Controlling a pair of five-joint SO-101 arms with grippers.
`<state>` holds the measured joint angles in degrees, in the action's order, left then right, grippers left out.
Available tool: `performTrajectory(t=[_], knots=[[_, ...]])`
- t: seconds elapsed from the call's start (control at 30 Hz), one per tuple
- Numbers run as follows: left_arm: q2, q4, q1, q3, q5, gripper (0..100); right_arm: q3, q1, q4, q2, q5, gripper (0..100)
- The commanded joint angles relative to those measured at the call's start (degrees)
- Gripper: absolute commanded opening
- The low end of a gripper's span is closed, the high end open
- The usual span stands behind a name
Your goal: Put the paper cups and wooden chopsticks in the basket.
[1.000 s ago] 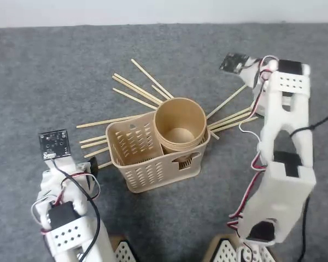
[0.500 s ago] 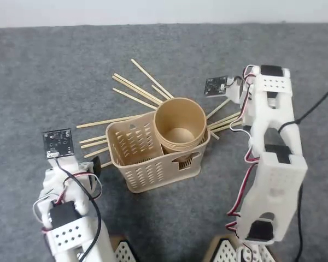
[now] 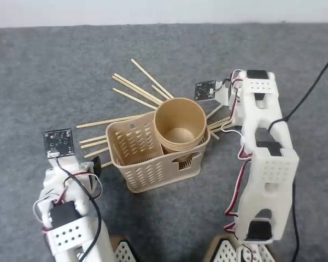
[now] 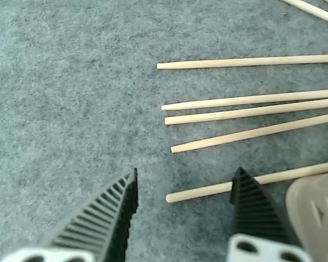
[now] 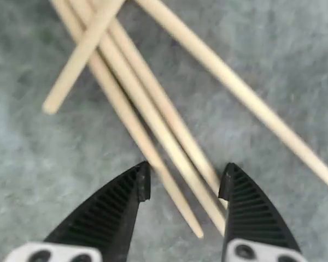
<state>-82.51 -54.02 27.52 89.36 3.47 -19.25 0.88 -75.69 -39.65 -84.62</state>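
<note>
Cups [image 3: 180, 126], tan and nested, stand upright in the 3 o'clock half of the beige slotted basket [image 3: 145, 164] at mid-mat in the high view, while pale, thin chopsticks [image 3: 138, 89] lie flat on the grey mat [image 3: 49, 65], their long axes fanning out from the basket toward 9, 11 and 3 o'clock. Left wrist view: the left gripper [image 4: 183, 188] hangs with jaws apart, the blunt end of one of the chopsticks between its tips and four more lying roughly parallel beyond. Right wrist view: the right gripper [image 5: 183, 180], jaws apart, straddles three chopsticks lying side by side.
</note>
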Motion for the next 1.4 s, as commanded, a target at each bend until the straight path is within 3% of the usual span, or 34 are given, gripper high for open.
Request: performTrajectory(t=[0.0,0.13,0.3,0.5,0.7,0.9,1.37], knots=[[-0.62,1.14,-0.18,-0.22,-0.09,26,-0.53,0.13,3.47,-2.33,-0.79,21.7],[-0.62,1.14,-0.18,-0.22,-0.09,26,-0.53,-0.13,6.73,-3.74,-0.7,19.5],[-0.62,1.14,-0.26,-0.22,-0.09,26,-2.73,0.04,6.46,-2.86,-0.26,0.6],[-0.62,1.14,-0.26,-0.22,-0.09,26,-2.73,-1.19,5.93,-0.4,-0.26,0.9],[-0.62,1.14,-0.26,-0.22,-0.09,26,-2.99,-2.86,-1.54,5.32,-0.79,0.8],[-0.62,1.14,-0.26,-0.22,-0.09,26,-2.99,-5.76,-10.42,12.97,-6.59,0.8],[-0.62,1.14,-0.26,-0.22,-0.09,26,-3.08,-14.9,-11.47,35.21,-6.51,0.8]])
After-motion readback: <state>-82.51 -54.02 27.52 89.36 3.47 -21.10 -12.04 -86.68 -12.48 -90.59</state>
